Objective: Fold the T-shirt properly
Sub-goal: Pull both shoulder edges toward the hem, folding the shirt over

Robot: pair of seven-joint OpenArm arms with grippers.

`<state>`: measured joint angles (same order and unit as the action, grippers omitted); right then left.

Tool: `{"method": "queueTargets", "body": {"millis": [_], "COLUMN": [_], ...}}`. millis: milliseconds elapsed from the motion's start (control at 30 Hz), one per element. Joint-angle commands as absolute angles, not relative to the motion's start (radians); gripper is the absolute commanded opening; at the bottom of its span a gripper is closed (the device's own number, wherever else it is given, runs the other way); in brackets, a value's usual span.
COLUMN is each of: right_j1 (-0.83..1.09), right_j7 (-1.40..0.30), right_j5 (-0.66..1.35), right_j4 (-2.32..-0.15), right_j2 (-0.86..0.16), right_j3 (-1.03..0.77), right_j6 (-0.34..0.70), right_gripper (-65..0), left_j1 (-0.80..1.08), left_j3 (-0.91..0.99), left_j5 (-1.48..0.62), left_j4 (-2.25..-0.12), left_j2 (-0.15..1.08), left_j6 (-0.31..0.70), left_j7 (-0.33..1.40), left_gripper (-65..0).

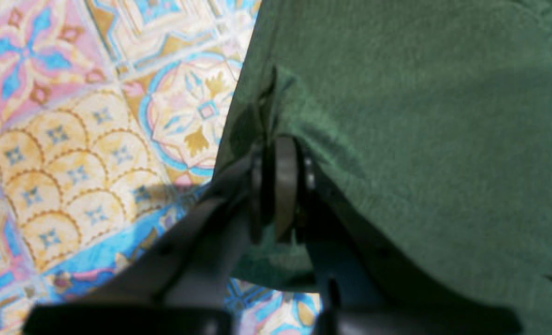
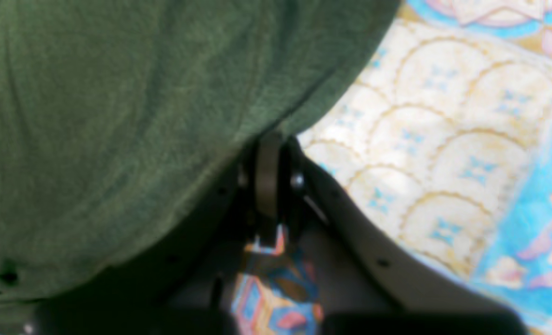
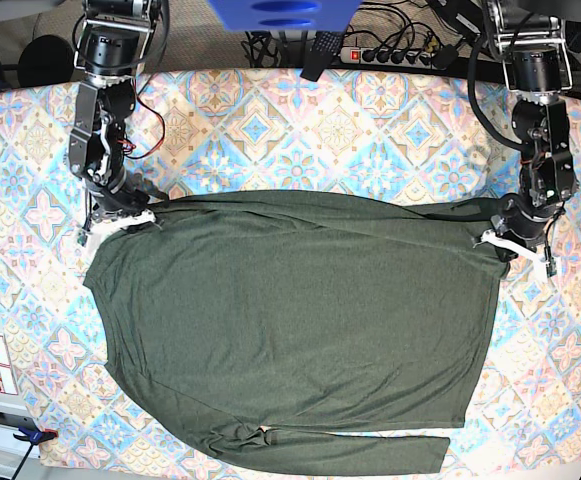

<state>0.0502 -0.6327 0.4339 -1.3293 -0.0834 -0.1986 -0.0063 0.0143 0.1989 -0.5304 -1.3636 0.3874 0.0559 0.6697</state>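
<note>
Base view shows the dark olive-green knit T-shirt barely folded, left gripper and right gripper each clamped on its top edge, most folding left

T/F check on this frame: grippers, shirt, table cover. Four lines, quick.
1. Both grippers are shut on the T-shirt. True: left gripper and right gripper each pinch its edge.
2. The shirt is bright red. False: dark olive green.
3. The tablecloth is plain white. False: colourful tile pattern.
4. A sleeve lies along the shirt's near edge in the base view. True.
</note>
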Motion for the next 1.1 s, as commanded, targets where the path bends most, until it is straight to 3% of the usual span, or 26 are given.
{"method": "queueTargets", "body": {"millis": [0,467,1067], "right_j1": [0.030,0.030,-0.104], "right_j7": [-0.607,-0.591,-0.556], "right_j5": [0.440,0.440,0.433], "right_j4": [-1.379,-1.465,-1.307], "right_j2": [-0.093,-0.093,-0.093], "right_j3": [-0.202,-0.203,-0.246], "right_j6": [-0.001,-0.001,-0.001], "right_gripper": [-65.0,-65.0,-65.0], "left_j1": [-0.004,-0.013,-0.042], "left_j3": [0.202,0.205,0.200], "left_j5": [-0.535,-0.538,-0.533], "left_j4": [-1.386,-1.388,-1.379], "left_j2": [0.398,0.387,0.386], "left_j6": [0.061,0.061,0.061], "left_j7": [0.654,0.648,0.647], "left_gripper": [-65.0,-65.0,-65.0]}}
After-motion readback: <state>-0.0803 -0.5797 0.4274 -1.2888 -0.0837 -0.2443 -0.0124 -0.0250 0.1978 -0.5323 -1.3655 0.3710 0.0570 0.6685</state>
